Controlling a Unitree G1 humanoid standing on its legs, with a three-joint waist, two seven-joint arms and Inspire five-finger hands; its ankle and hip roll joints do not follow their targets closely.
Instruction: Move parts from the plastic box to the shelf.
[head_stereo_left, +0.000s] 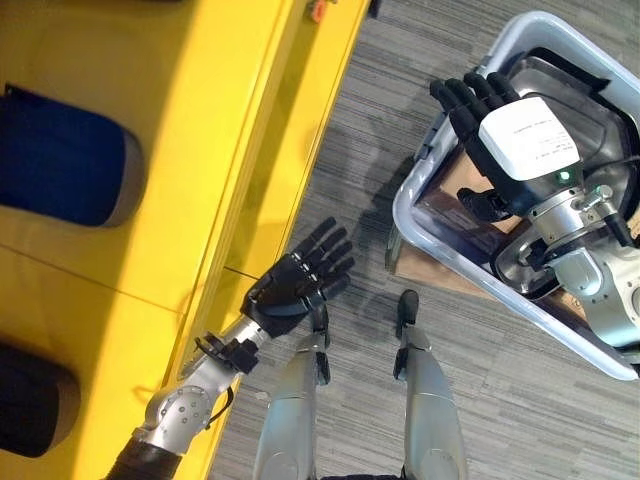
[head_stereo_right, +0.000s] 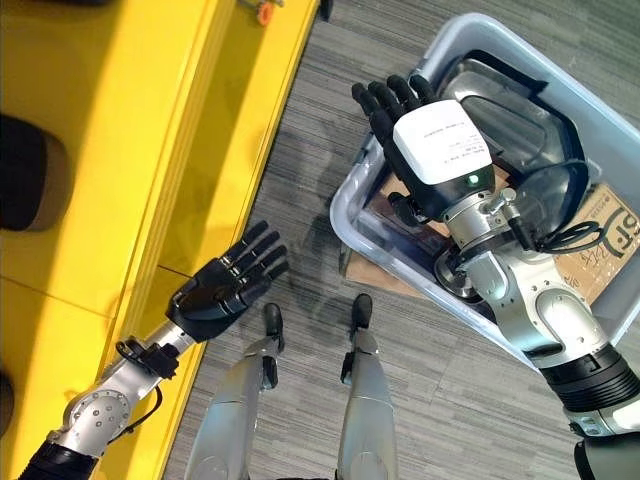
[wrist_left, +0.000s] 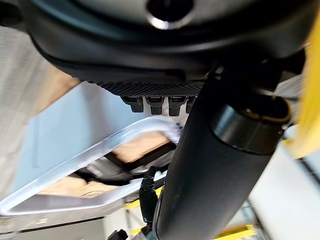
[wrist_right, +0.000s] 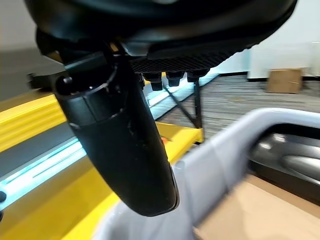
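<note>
**Right robot hand over the box, left robot hand by the shelf**

Down in the pale grey translucent plastic box (head_stereo_right: 352, 236) on the grey carpeted floor (head_stereo_left: 480, 400), shiny moulded metal parts (head_stereo_right: 505, 108) lie inside, curved and silvery with dark edges; they overlap, so an exact count is not possible, though at least two shapes show, one at the far end and one (head_stereo_left: 522, 262) near the right wrist. Brown flat cardboard (head_stereo_right: 600, 235) lies inside the box, with dark print on it too partial to read.

The right robot hand (head_stereo_right: 400, 105) hangs above the box's far-left rim, fingers (head_stereo_left: 462, 100) stretched out straight and close together, holding nothing. A white square cover with fine print, too small to make out, sits on the back of that hand, with a small green light at its edge. In the right wrist view the thumb (wrist_right: 125, 150) juts out over the box's rim, nothing between it and the fingers.

Over on the left, the left robot hand (head_stereo_left: 295, 280) is spread flat, fingers straight and empty, just beside the edge of the long bright yellow shelf (head_stereo_left: 200, 150). Two dark rounded-corner objects (head_stereo_left: 60, 170) lie on the shelf, one blue, and another darker one (head_stereo_left: 30, 400) nearer the robot. A small orange bit (head_stereo_left: 316, 12) shows at the shelf's far edge.
</note>
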